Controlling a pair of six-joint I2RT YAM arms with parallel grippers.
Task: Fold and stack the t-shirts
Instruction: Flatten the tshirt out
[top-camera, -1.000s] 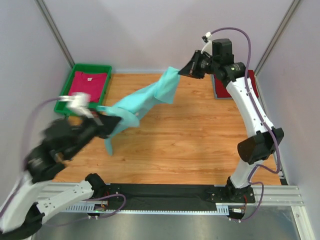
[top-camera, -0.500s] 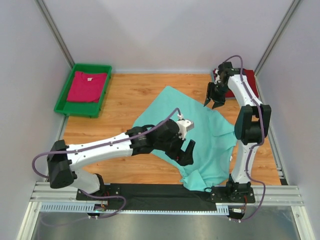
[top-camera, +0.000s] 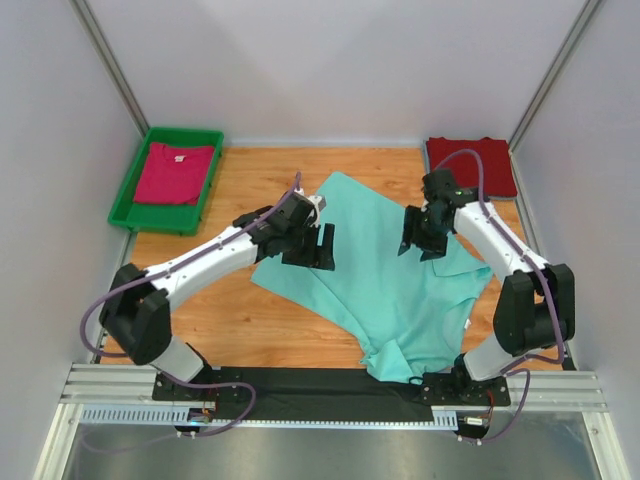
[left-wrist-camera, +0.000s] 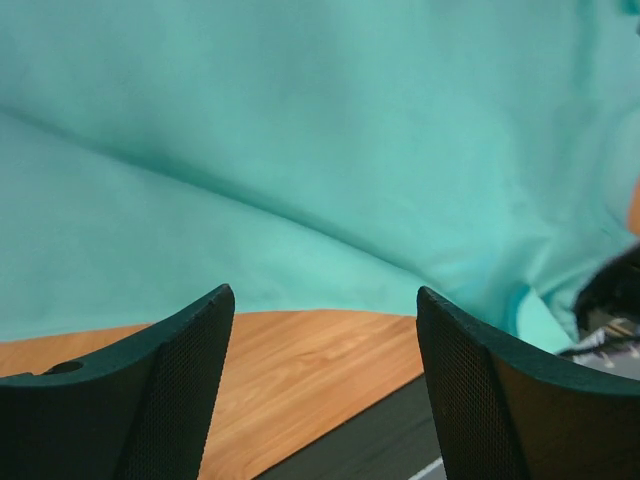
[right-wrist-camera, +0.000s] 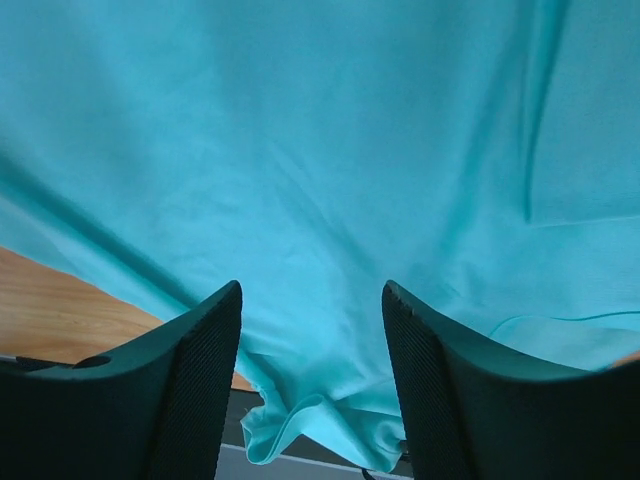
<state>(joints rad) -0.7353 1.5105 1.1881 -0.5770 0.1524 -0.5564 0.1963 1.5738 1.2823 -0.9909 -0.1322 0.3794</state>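
Note:
The mint-teal t-shirt (top-camera: 385, 275) lies spread, rumpled, across the middle of the table, its near end drooping over the front edge. My left gripper (top-camera: 312, 254) hovers open above its left edge; in the left wrist view the fingers (left-wrist-camera: 170, 390) frame bare wood, with the teal cloth (left-wrist-camera: 300, 130) beyond. My right gripper (top-camera: 417, 242) is open over the shirt's right half, and teal cloth (right-wrist-camera: 320, 150) fills its wrist view with nothing pinched. A dark red t-shirt (top-camera: 472, 165) lies folded at the back right. A magenta-pink t-shirt (top-camera: 175, 172) rests in the green tray (top-camera: 165, 134).
The green tray sits at the back left corner beside the wall. Bare wooden table (top-camera: 210, 300) shows left of the teal shirt. A black strip (top-camera: 300, 380) runs along the front edge by the arm bases.
Earlier both grippers held the teal shirt stretched in the air. It has dropped flat onto the table, both grippers have let go and opened, and both arms have drawn toward the middle.

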